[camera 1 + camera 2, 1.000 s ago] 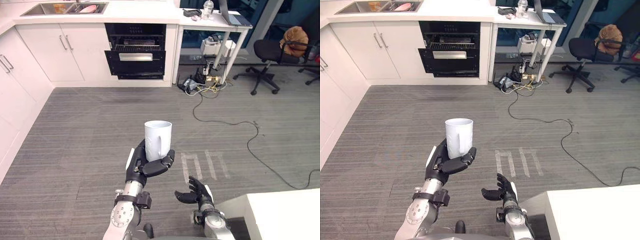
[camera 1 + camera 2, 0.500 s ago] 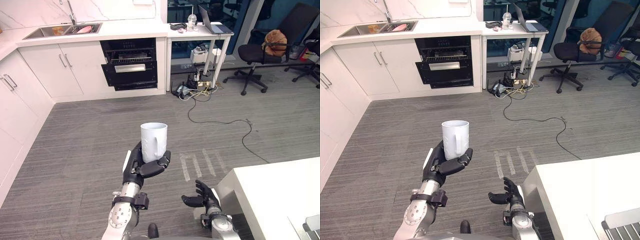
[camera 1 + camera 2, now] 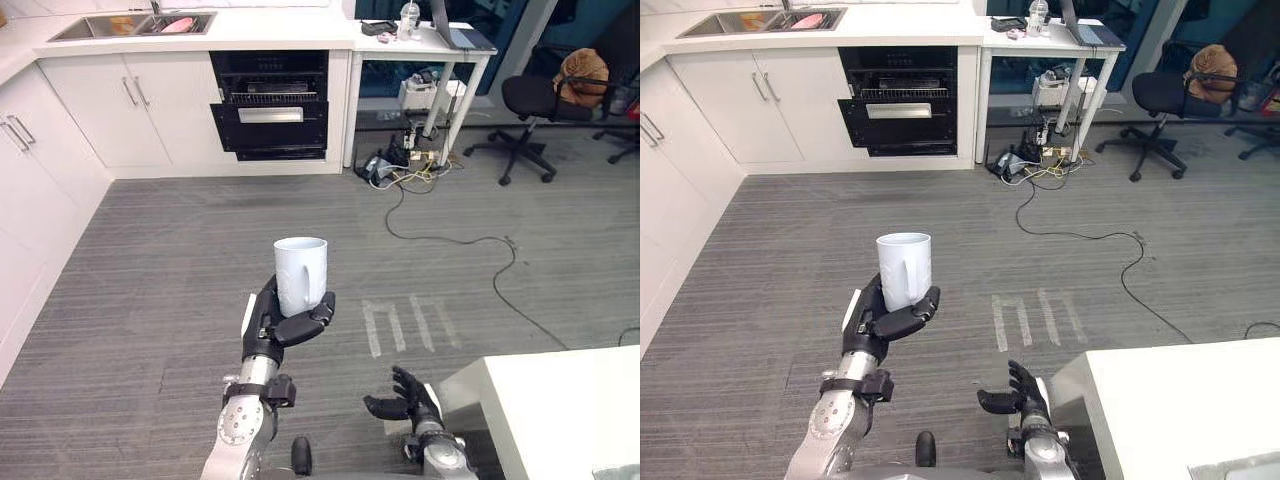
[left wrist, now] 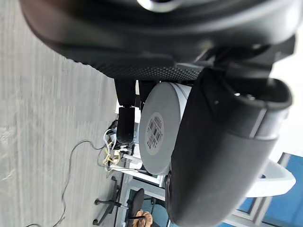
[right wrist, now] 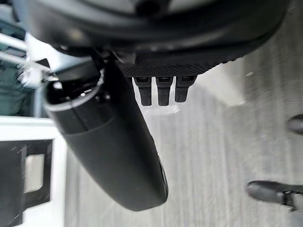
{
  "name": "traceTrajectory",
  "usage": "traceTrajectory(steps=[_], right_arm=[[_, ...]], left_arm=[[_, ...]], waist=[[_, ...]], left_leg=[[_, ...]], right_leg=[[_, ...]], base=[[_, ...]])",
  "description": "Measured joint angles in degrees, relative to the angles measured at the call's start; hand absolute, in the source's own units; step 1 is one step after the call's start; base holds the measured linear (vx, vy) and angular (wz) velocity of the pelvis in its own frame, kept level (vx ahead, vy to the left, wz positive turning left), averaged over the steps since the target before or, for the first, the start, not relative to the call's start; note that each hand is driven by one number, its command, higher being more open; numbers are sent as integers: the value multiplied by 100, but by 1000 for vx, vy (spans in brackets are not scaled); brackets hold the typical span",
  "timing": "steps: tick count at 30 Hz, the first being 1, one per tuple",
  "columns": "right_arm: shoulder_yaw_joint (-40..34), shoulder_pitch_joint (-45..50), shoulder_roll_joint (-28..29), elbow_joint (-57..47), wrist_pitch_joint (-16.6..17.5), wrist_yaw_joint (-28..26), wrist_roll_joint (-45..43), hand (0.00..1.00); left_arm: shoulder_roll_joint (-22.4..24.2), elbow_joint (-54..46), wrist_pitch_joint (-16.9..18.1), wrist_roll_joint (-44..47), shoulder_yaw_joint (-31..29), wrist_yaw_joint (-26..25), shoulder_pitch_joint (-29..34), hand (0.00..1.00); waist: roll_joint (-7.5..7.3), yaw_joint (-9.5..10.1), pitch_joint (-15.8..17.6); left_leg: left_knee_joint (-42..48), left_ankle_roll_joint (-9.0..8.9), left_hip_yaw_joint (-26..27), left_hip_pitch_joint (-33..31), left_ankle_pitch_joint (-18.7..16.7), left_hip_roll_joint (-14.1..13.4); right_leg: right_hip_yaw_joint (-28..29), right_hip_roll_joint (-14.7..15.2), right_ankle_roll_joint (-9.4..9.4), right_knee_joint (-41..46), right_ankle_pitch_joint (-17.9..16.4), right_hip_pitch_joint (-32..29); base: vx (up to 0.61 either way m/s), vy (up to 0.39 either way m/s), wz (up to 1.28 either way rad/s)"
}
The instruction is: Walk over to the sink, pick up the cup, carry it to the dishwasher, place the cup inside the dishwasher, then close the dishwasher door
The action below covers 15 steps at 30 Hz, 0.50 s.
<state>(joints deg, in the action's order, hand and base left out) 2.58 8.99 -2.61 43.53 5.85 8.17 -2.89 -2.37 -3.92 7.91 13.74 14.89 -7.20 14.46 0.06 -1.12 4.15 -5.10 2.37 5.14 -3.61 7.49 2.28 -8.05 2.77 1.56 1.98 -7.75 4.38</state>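
My left hand point(image 3: 268, 325) is shut on a white cup point(image 3: 300, 274), held upright at chest height over the grey floor. The left wrist view shows the cup's underside point(image 4: 158, 127) with a label, and my thumb point(image 4: 222, 142) wrapped beside it. Low and to the right, my right hand point(image 3: 405, 405) hangs with relaxed fingers and holds nothing. The black dishwasher point(image 3: 270, 105) stands under the far counter with its door partly down and a rack showing. The steel sink point(image 3: 130, 22) sits in the counter to its left, with a pink item in it.
White cabinets point(image 3: 40, 190) run along the left side. A desk with a laptop point(image 3: 430, 40), an office chair point(image 3: 540, 100) and floor cables point(image 3: 450, 240) lie at the far right. A white table corner point(image 3: 560, 410) is near my right hand. Tape marks point(image 3: 405, 325) cross the floor.
The camera view has shifted, so the counter and dishwasher sit differently in the picture. The cup stays upright in my left hand; the right hand remains low and idle.
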Motion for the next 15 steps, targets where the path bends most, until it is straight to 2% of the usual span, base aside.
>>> traceTrajectory(steps=[4, 8, 12, 14, 15], right_arm=[[5, 68, -20, 0, -17, 6, -37, 90], [-15, -9, 7, -38, -19, 54, -39, 90], [-13, -181, -38, -137, -1, 76, -38, 90], [-14, -238, -38, -219, 13, 86, -38, 90], [-17, -295, -37, -274, 18, 106, -39, 90]], left_arm=[[48, 284, -78, 169, -29, -13, -45, 30], [39, 283, -137, 212, -85, -12, 52, 30], [46, 226, -137, 217, -149, -31, 86, 30], [67, 146, -137, 258, -147, -30, 90, 30], [72, 105, -137, 313, -169, -29, 85, 30]], waist=[[113, 0, 57], [112, 53, 63], [102, 312, 89], [85, 367, 146], [70, 379, 196]], left_leg=[[-29, -57, -206, -98, 100, -24], [-29, -145, -722, -163, 184, 38], [1, -224, -1027, -252, 256, 75], [4, -270, -1039, -317, 262, 103], [115, -195, -673, -414, 98, 41]], right_leg=[[-379, -14, -23, 56, 31, -6], [-900, -9, -88, 320, -223, 37], [-1246, -22, -154, 455, -361, 46], [-1455, 11, -171, 540, -437, 47], [-1606, 47, -170, 567, -451, 50]], base=[[0, -60, 29], [35, -90, 66], [-11, -96, 52], [-50, -60, 55], [-50, -33, 61]])
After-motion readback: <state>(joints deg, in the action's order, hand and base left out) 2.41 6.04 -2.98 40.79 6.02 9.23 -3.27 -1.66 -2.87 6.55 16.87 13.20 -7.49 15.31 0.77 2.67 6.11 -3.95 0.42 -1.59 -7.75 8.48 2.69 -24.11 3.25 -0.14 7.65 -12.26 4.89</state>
